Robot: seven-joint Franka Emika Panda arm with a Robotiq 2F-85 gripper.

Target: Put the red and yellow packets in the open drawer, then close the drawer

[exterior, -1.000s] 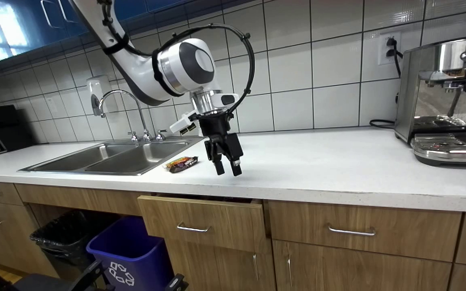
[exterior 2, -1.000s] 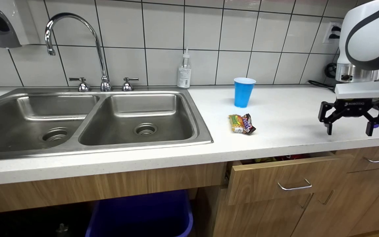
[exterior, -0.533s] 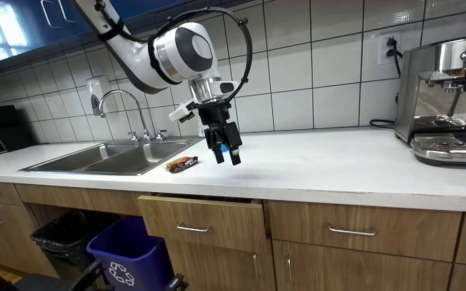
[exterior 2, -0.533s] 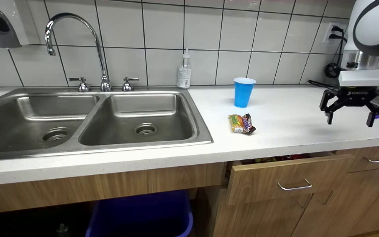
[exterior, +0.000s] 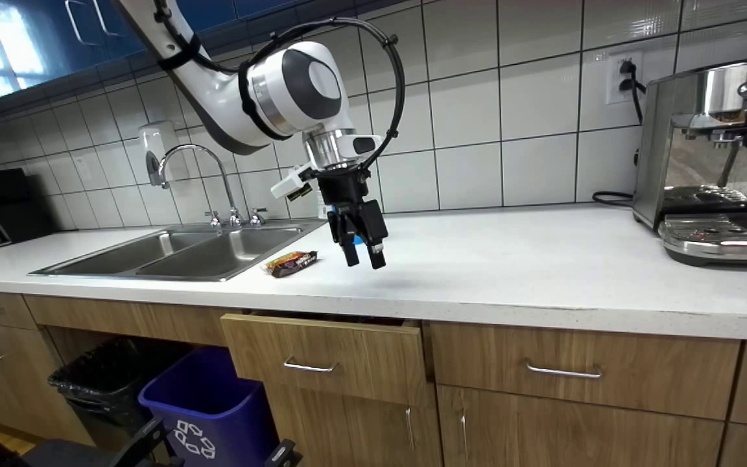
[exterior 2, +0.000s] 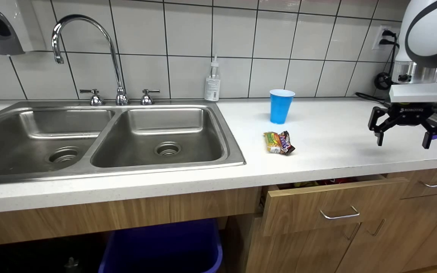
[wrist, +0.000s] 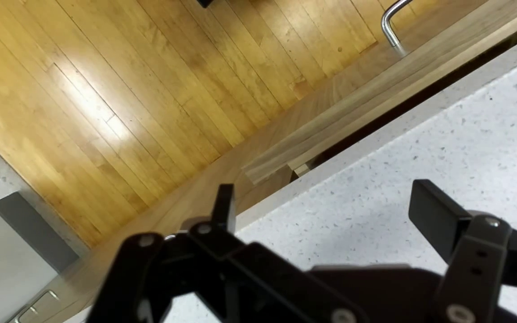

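Observation:
The wood-grain drawer (exterior 2: 305, 212) stands partly pulled out, its silver handle (exterior 2: 340, 215) facing the room. Through its narrow top gap I can make out some of a yellow packet (exterior 2: 305, 184) and some of a red packet (exterior 2: 338, 181); the counter hides the rest of both. My gripper (exterior 2: 403, 144) hangs over the white counter, clear of its surface, to the right of the cup. Its fingers are spread wide with only bare counter between them in the wrist view (wrist: 323, 202). There the drawer front (wrist: 352, 116) lies beyond the counter edge.
On the counter a yellow-orange wrapper (exterior 2: 272, 142) and a dark wrapper (exterior 2: 287, 144) lie side by side, near a blue cup (exterior 2: 281, 108). A double sink (exterior 2: 237, 155) is to the left. A coffee machine (exterior: 723, 162) stands at the right. A blue recycling bin (exterior: 218, 421) sits below.
My gripper rose from the counter during the first half second, then sank slightly, staying open. The drawer, packets, wrappers and cup have not moved.

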